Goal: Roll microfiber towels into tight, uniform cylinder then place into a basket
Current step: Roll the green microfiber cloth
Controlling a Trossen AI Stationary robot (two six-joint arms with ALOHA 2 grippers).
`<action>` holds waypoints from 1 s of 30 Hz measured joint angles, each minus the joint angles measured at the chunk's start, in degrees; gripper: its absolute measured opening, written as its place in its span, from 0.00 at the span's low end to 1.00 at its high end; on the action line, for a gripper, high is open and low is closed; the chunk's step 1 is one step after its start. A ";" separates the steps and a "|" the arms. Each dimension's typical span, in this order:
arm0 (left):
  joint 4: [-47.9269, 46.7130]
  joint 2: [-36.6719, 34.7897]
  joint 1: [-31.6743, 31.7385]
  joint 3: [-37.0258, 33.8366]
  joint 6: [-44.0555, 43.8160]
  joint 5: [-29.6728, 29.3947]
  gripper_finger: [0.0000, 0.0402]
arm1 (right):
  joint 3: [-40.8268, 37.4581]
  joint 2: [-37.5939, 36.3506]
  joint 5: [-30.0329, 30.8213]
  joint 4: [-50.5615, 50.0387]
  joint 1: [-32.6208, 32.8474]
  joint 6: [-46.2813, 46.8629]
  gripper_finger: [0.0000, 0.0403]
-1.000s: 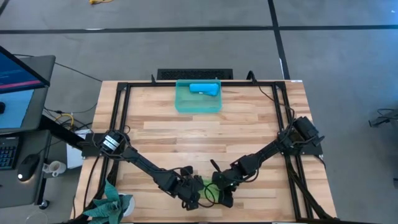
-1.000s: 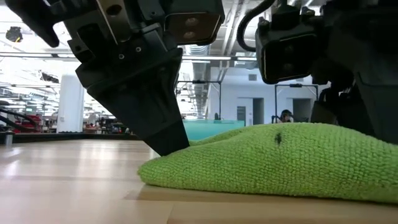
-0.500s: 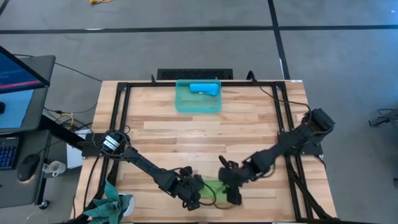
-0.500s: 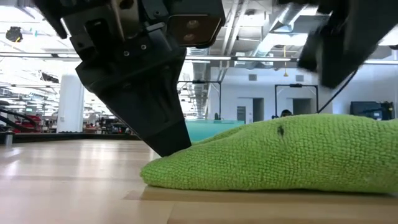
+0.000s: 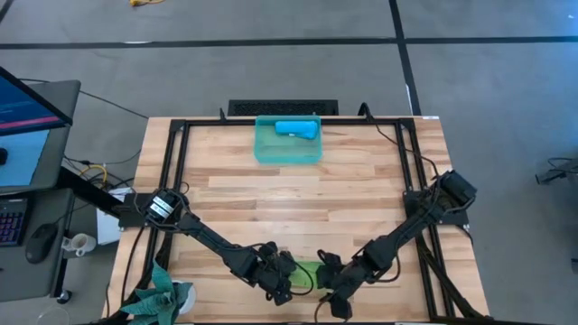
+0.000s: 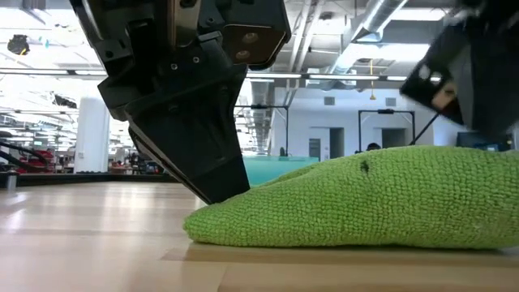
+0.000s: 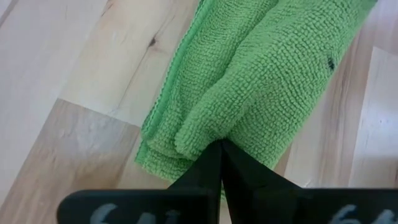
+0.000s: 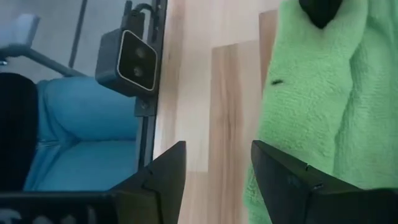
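Seen from above, two dark arms are folded into a V whose tips meet low in the frame, near the bottom edge of the bench (image 5: pixel 298 194). The left arm is stretched from its base at the left of the frame down and rightward; the left tool (image 5: pixel 282 278) is pressed together, pinching a fold of the lime green towel (image 5: pixel 305 273). In the left wrist view its closed fingertips (image 7: pixel 221 155) are seen biting into the towel's bunched end. The right arm is bent from its base at the right of the frame down and leftward; the right tool (image 5: pixel 336 298) is held spread, just right of and below the towel, with bare wood between its fingers (image 8: pixel 165 174) in the right wrist view.

The green towel is laid as a loose, lumpy roll, not a tight cylinder. In the high view its long axis seems to run roughly left to right, though much is hidden by the tools. In the low view it is shown as a low mound rising toward the right.

The teal-green basket (image 5: pixel 287 152) is set at the top centre of the bench, well apart from the arms, with the rolled sky-blue towel (image 5: pixel 296 129) lying inside it, long axis left to right. A wide stretch of bare wood is left between basket and green towel. The towel is close to the bench's bottom edge.
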 joint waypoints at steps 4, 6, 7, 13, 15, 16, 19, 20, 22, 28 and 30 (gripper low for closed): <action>-0.07 0.00 0.00 0.00 -0.04 -0.01 0.00 | 0.00 0.61 -1.55 -0.55 -0.77 0.63 0.51; -0.13 0.00 0.00 0.00 -0.05 0.01 0.00 | 0.00 0.61 -1.40 -1.49 -1.11 1.77 0.51; -0.13 0.00 0.00 0.00 -0.07 0.01 0.00 | 0.00 0.61 -1.36 -1.62 -1.36 2.21 0.51; -0.12 0.00 0.00 0.00 0.13 0.06 0.00 | 0.09 0.83 1.16 -4.67 -2.55 3.58 0.51; -0.04 0.00 0.00 0.00 0.49 0.10 0.00 | 0.19 1.57 3.73 -8.11 -3.30 5.58 0.51; 0.06 0.02 0.00 0.19 0.51 0.10 0.00 | 0.07 1.61 4.86 -9.89 -3.67 6.35 0.51; -0.31 0.06 0.00 0.77 1.09 0.24 0.00 | 0.17 1.48 4.83 -10.15 -4.42 7.01 0.51; -0.49 0.10 0.00 0.99 1.43 0.23 0.00 | 0.12 1.48 4.86 -9.79 -4.45 7.01 0.51; -0.78 0.16 0.00 1.45 2.17 0.25 0.00 | 0.09 1.48 4.85 -8.93 -4.42 7.14 0.51; -1.34 0.28 0.00 2.34 4.41 0.45 0.00 | 0.31 2.93 5.01 -10.01 -5.24 10.56 0.51; -1.35 0.28 0.00 2.36 4.49 0.44 0.00 | 0.32 3.09 4.88 -10.13 -5.49 10.92 0.51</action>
